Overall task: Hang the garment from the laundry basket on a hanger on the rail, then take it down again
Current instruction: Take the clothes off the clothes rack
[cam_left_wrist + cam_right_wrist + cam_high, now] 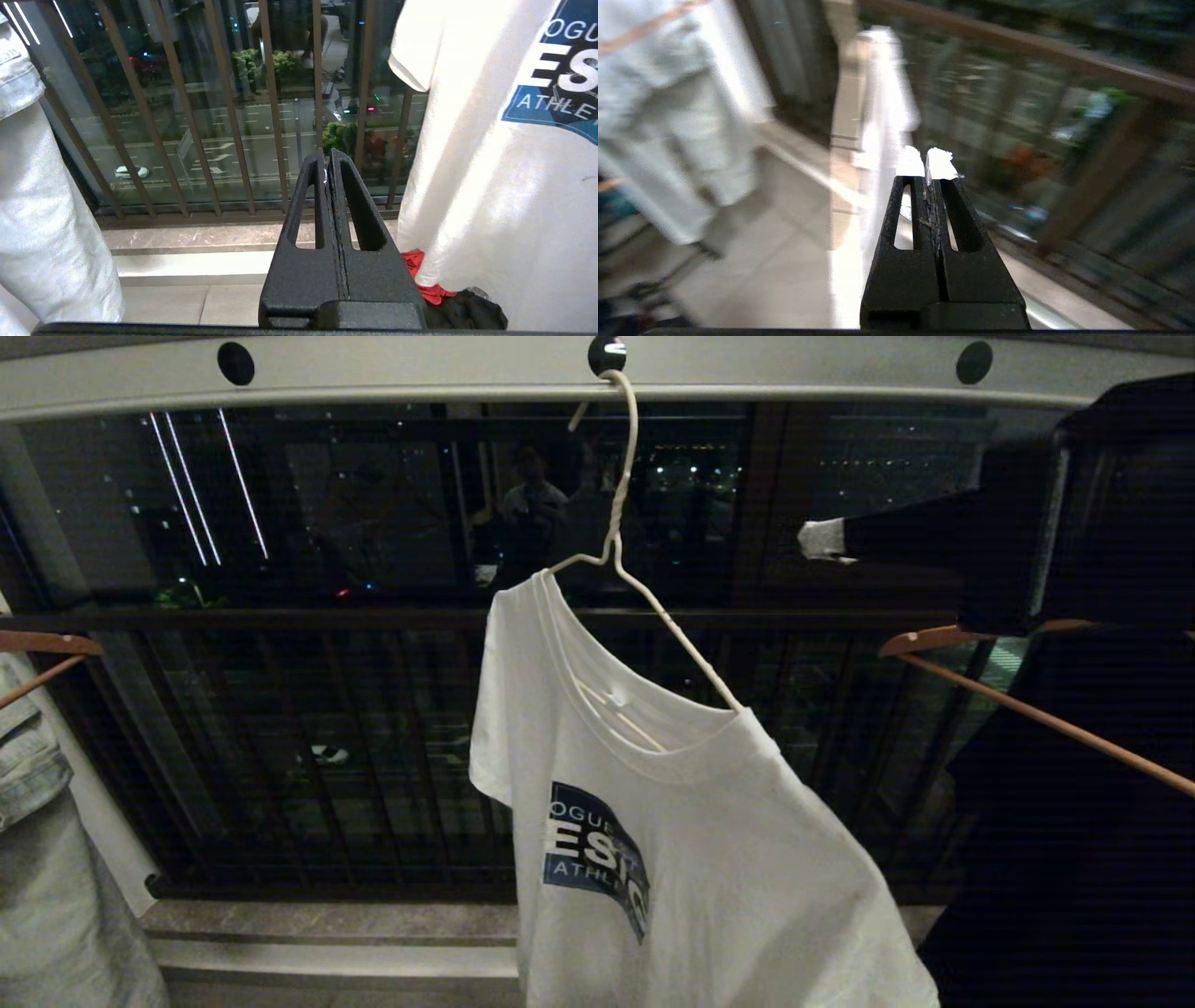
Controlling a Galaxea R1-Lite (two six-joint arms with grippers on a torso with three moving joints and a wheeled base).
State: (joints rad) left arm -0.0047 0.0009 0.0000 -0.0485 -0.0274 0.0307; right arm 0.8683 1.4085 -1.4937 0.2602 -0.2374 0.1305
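I see the garment (709, 859) hanging on the hanger (624, 555), hooked in the rail (467, 373), to the left of my right gripper (822, 539), the nearer one, fingers pressed together and empty, hook above it

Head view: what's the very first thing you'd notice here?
The white T-shirt with its blue graphic, hanging crooked in the middle on a thin white wire hanger hooked into a hole in the grey rail. To its right the right gripper, white-tipped and shut, reaches in at hanger height.
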